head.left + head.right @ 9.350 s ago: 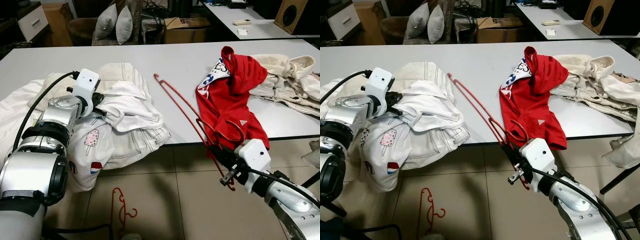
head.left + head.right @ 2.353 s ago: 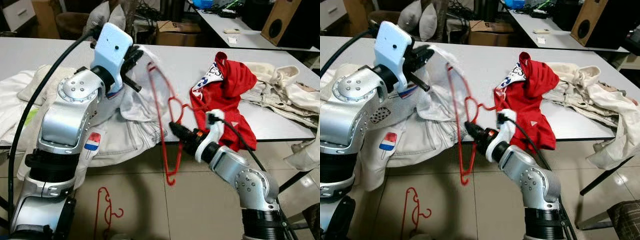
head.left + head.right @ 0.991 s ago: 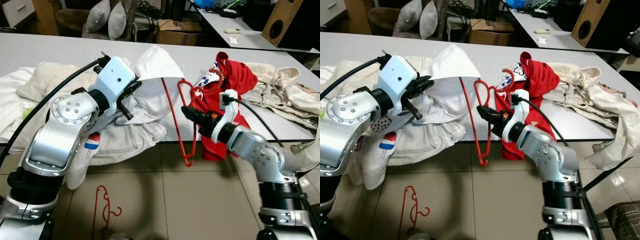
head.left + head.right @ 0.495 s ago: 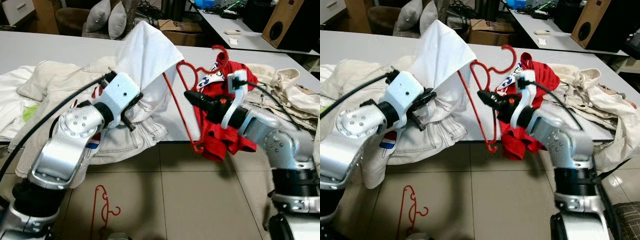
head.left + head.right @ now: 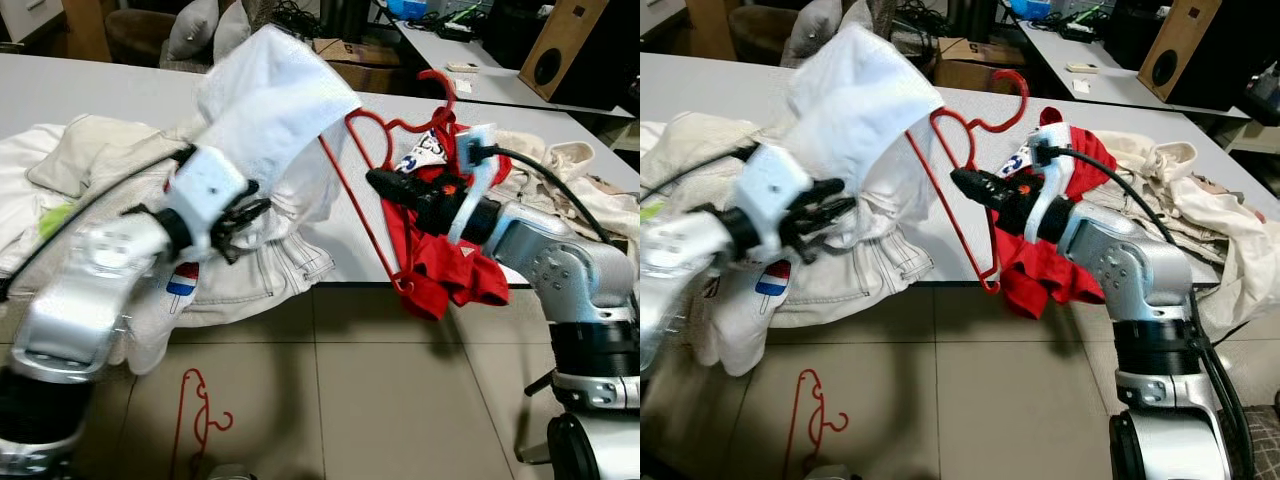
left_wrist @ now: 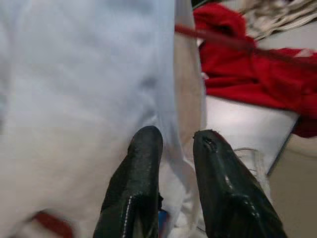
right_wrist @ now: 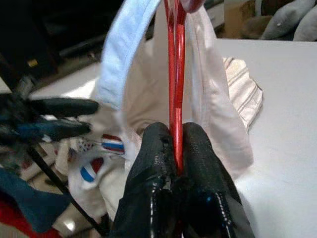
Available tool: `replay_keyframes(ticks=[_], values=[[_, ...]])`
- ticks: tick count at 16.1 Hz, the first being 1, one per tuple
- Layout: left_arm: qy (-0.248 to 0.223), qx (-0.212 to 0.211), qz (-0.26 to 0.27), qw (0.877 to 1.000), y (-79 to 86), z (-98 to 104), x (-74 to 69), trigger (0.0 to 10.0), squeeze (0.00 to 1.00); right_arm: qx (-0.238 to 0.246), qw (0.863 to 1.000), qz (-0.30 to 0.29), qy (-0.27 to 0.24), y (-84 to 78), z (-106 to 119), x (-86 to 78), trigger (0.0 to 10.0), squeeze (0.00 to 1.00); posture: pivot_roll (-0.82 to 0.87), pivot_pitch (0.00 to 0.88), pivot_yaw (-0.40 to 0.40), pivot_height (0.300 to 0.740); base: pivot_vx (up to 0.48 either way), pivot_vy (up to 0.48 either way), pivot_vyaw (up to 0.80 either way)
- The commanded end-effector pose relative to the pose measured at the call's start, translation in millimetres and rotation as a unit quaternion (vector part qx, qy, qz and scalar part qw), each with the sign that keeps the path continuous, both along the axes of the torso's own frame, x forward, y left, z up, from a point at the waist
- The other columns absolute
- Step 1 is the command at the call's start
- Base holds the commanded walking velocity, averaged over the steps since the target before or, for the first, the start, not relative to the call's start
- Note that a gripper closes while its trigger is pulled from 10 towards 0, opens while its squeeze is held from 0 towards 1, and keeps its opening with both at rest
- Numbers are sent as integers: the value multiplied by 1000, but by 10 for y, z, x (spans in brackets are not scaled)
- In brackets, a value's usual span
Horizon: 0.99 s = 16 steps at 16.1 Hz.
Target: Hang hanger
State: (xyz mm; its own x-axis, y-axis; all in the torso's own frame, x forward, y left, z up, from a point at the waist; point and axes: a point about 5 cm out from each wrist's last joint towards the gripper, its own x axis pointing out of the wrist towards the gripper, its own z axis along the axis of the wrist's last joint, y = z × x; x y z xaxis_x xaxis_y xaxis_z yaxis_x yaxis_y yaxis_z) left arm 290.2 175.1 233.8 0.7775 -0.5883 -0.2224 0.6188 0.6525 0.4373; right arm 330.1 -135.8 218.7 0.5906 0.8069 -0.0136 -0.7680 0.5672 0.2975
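left arm raised and bent, blurred, reaching forward, left gripper (image 6: 171,148) fingers open beside white garment (image 5: 275,120), right arm bent at elbow, forearm pointing toward robot's left, right gripper (image 7: 172,148) fingers clamped tight on red hanger (image 5: 965,185), held above table edge

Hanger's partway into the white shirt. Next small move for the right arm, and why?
Probably push the red hanger further left into the white shirt. The right gripper is shut on its wire, one end already sits under the fabric that the hanger holds up, while the hanger's other end hangs bare.
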Motion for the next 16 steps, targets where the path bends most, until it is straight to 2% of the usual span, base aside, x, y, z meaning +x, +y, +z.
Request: replay_keyframes(ticks=[1, 4, 6, 8, 9, 10, 11, 12, 13, 14, 15, 16], values=[[4, 1, -26, 1000, 32, 37, -43, 10000, 1000, -18, 1000, -10, -12, -64, 11, 29, 10000, 0, 152, 0, -162, 740, 0, 0, 0], [22, -7, -74, 997, 203, 116, -130, 10000, 1000, -60, 998, 1, -17, -17, -120, 38, 10000, 0, 151, 0, -159, 740, 0, 0, 0], [-26, -56, -91, 994, 272, 427, -101, 10000, 1000, -123, 991, 32, -37, 35, -249, 1, 10000, 0, 156, 0, -164, 740, 0, 0, 0], [-75, -72, -118, 988, 253, 752, -40, 10000, 1000, -164, 983, 53, -56, 16, -294, -23, 10000, 0, 161, 0, -170, 740, 0, 0, 0], [-85, -68, -150, 983, 192, 905, -12, 10000, 1000, -186, 977, 70, -71, 5, -304, -38, 10000, 0, 162, 0, -170, 740, 0, 0, 0], [-77, -44, -188, 978, 90, 970, 19, 10000, 1000, -200, 973, 84, -83, 3, -303, -52, 10000, 0, 161, 0, -168, 740, 0, 0, 0], [-67, -26, -208, 975, 39, 964, 34, 10000, 1000, -203, 971, 91, -90, 8, -295, -56, 10000, 0, 160, 0, -162, 740, 0, 0, 0], [-46, 14, -234, 971, -57, 885, 93, 10000, 1000, -198, 968, 112, -105, 18, -272, -81, 10000, 0, 158, 0, -158, 740, 0, 0, 0], [-2, 42, -266, 963, -126, 742, 141, 10000, 1000, -203, 960, 143, -128, 28, -259, -134, 10000, 0, 152, 0, -148, 740, 0, 0, 0], [15, 60, -277, 959, -152, 652, 184, 10000, 576, -208, 954, 161, -141, 33, -257, -168, 10000, 0, 150, 0, -145, 740, 0, 0, 0], [14, 70, -282, 957, -182, 600, 244, 10000, 0, -213, 950, 170, -150, 34, -258, -185, 10000, 0, 144, 0, -137, 740, 0, 0, 0], [5, 73, -282, 957, -226, 576, 306, 10000, 0, -216, 948, 170, -157, 31, -254, -184, 10000, 0, 144, 0, -137, 740, 0, 0, 0]])
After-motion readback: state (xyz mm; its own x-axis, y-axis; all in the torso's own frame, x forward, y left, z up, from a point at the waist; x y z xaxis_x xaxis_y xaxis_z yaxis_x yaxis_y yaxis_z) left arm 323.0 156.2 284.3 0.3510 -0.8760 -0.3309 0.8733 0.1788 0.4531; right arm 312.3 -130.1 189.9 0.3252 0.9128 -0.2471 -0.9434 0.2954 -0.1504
